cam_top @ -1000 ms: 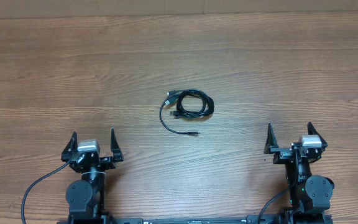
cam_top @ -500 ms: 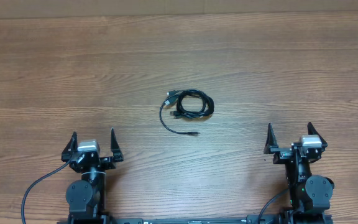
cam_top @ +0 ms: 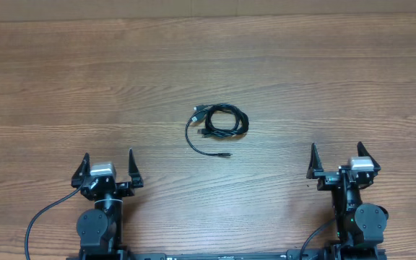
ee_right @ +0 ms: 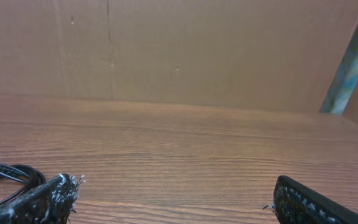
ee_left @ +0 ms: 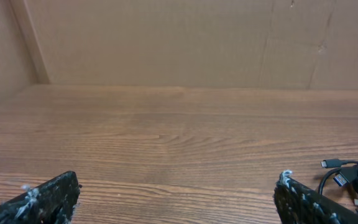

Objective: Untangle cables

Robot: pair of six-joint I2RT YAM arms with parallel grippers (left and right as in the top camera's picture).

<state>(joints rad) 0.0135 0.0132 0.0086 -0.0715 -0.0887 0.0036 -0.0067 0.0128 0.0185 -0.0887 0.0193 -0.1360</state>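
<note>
The cables (cam_top: 218, 124) lie as a small black coiled bundle with loose plug ends in the middle of the wooden table. They also show at the right edge of the left wrist view (ee_left: 352, 178) and at the left edge of the right wrist view (ee_right: 5, 178). My left gripper (cam_top: 107, 163) is open and empty at the front left, well short of the bundle. My right gripper (cam_top: 336, 156) is open and empty at the front right, also apart from it.
The wooden table (cam_top: 208, 65) spreads out around the bundle. A brown cardboard wall (ee_left: 185, 40) stands along its far edge, also seen in the right wrist view (ee_right: 185, 50). Thick black arm cables (cam_top: 42, 217) trail near the arm bases.
</note>
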